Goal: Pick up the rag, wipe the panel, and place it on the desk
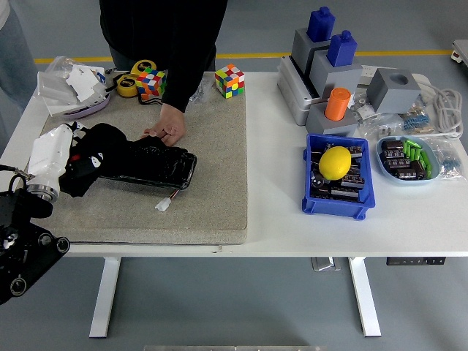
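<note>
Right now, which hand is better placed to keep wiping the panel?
The left. The left hand already holds the black rag on the left end of the panel, which a person's hand steadies at the far edge. The right hand is not in view.

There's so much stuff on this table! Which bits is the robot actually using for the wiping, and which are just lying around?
In use:
black rag under the left hand
black panel
person's hand at the panel's far edge
grey mat

Lying around:
puzzle cubes
tape rolls
blue bin with yellow ball
grey blocks
cables
</note>
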Motion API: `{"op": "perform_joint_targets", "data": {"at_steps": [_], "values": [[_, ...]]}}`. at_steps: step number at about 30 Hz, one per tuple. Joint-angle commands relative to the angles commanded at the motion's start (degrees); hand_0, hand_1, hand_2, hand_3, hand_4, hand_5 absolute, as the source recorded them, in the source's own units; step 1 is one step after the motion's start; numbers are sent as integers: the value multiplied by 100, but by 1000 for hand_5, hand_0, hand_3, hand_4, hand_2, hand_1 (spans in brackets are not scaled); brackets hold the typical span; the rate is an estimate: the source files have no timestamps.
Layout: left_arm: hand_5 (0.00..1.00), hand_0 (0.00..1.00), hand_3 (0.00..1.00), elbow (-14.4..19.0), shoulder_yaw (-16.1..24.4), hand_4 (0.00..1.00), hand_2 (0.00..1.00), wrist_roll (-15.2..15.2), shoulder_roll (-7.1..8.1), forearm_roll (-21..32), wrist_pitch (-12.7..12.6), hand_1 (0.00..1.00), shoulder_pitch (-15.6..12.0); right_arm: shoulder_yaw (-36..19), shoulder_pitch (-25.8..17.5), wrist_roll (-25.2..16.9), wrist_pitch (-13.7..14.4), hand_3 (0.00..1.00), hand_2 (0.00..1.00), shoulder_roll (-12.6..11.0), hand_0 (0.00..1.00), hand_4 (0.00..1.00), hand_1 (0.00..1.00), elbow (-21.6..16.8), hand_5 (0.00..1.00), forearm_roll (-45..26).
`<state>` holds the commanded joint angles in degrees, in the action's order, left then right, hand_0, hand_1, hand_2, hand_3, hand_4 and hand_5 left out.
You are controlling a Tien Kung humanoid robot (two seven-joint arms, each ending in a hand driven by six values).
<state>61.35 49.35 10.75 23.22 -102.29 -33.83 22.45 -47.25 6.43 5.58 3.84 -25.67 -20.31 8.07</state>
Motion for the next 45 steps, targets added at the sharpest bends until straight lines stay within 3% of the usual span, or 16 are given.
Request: {"op": "perform_joint_targets", "data": {"at_steps": [13,25,33,45], "values": [[68,207,626,573,-407,531,417,231,-30,-122,91,150,68,46,36,7,-9,638,675,-21,723,998,635,17,636,-27],[67,207,630,1125,-1049,530,423,386,-2,-113,154,145,328,68,64,12,-15,638,675,-35,724,998,635,17,636,-31],[71,203,633,1085,-1460,532,424,353,-30,-55,136,144,518,81,78,22,-17,639,675,-55,723,998,635,9,637,-36],[78,204,633,1186,-1683,538,431,341,-100,-36,113,140,526,123,79,44,-24,639,675,-71,726,998,634,14,637,-49]]}}
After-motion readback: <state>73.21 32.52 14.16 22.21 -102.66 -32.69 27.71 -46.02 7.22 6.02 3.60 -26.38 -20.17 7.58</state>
